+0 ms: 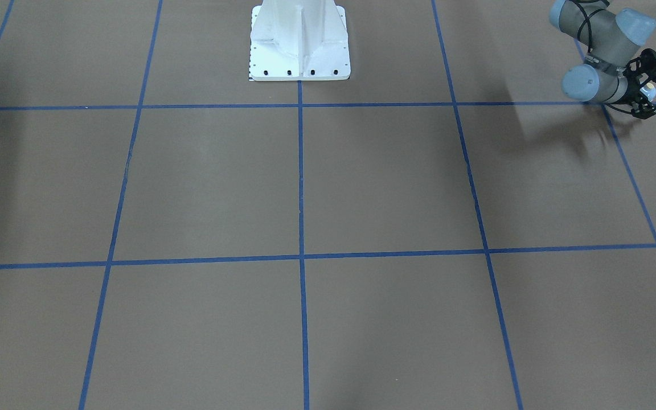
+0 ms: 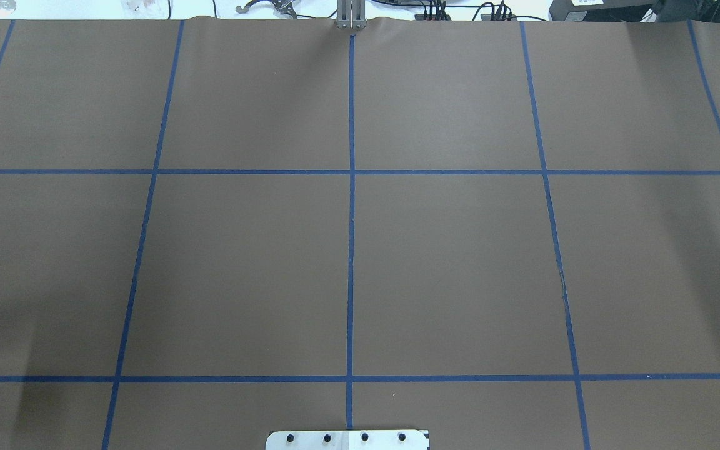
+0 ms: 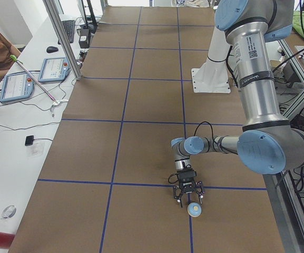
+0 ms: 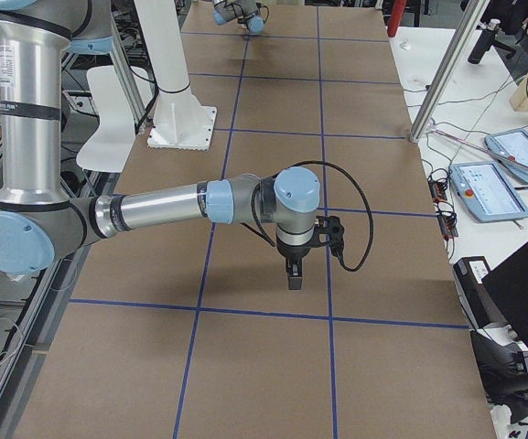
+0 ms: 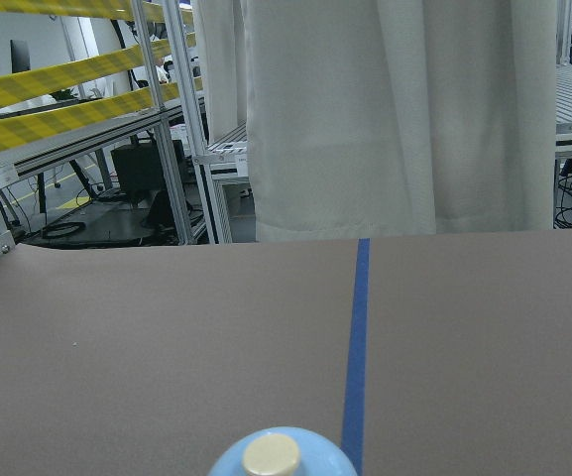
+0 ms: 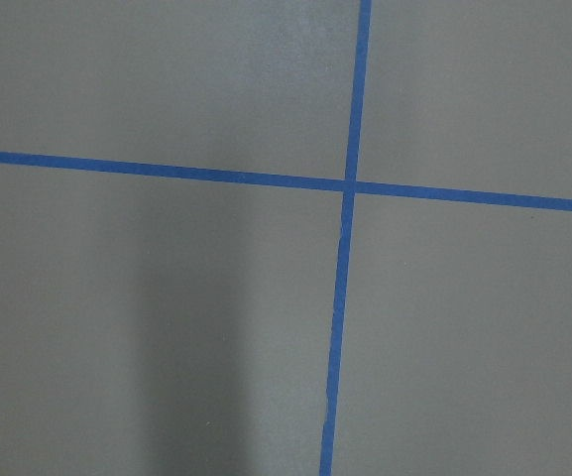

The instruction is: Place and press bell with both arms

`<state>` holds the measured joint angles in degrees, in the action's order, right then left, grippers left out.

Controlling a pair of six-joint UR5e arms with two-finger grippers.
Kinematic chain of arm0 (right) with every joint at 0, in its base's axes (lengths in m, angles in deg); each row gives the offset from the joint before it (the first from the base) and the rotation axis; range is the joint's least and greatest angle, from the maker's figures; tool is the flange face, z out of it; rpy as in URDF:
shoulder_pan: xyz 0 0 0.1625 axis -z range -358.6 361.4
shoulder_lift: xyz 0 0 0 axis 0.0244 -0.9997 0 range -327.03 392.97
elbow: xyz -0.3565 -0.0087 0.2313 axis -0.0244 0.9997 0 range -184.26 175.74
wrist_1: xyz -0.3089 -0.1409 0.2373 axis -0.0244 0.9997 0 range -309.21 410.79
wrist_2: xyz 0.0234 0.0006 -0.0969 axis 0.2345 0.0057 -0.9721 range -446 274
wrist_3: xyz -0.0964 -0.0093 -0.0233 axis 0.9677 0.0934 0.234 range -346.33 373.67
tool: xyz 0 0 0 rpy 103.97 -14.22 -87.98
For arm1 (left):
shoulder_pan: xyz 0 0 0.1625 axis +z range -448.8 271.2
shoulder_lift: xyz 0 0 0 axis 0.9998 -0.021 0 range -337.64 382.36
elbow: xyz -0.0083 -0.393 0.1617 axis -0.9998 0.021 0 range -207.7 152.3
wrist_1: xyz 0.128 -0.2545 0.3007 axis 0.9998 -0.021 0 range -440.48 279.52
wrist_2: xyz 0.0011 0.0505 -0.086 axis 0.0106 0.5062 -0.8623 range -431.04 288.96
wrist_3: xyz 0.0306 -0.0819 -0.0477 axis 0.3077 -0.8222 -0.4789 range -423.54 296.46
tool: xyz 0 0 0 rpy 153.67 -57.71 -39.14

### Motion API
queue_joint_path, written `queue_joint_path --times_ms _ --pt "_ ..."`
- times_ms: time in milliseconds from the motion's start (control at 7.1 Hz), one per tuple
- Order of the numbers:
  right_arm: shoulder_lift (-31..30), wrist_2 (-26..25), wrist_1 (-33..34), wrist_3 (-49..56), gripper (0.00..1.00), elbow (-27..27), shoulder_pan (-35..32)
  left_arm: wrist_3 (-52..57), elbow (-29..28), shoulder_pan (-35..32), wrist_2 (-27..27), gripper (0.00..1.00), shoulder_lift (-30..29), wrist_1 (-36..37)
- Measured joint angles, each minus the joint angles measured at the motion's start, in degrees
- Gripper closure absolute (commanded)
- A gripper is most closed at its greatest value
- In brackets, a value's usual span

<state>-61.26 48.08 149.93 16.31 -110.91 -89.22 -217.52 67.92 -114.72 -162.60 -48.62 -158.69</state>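
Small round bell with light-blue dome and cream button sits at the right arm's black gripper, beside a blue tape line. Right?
Wrong arm. The small round bell with light-blue dome and cream button sits at the left arm's black two-finger gripper, beside a blue tape line. The exterior left view shows it, right below the near, large arm's tool.

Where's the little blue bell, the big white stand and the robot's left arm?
bell (image 5: 272, 455), left wrist view, on its cream button.
white stand (image 1: 299, 40), front-facing view, on its front face.
left arm (image 3: 257, 89), exterior left view, on its silver tube.
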Motion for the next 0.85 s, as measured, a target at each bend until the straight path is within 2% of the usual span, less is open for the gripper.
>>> queue_joint_path --times_ms 282,423,564,705,846 --pt "0.3 0.0 0.0 0.0 0.00 0.0 0.0 -0.1 -2.5 0.0 0.0 0.00 0.0 -2.1" --pt "0.5 -0.1 0.0 0.0 0.00 0.0 0.0 0.0 -3.1 0.0 0.0 0.07 0.0 -2.6" --pt "0.6 -0.1 0.0 0.0 0.00 -0.1 -0.1 0.0 -3.3 0.0 0.0 0.41 0.0 -2.8" --pt "0.7 -0.1 0.0 0.0 0.00 -0.2 -0.1 -0.1 -3.4 0.0 0.0 0.80 0.0 -2.9" --pt "0.7 -0.1 0.1 0.0 0.00 -0.4 -0.1 -0.2 -3.4 0.1 0.1 1.00 0.0 -2.8"
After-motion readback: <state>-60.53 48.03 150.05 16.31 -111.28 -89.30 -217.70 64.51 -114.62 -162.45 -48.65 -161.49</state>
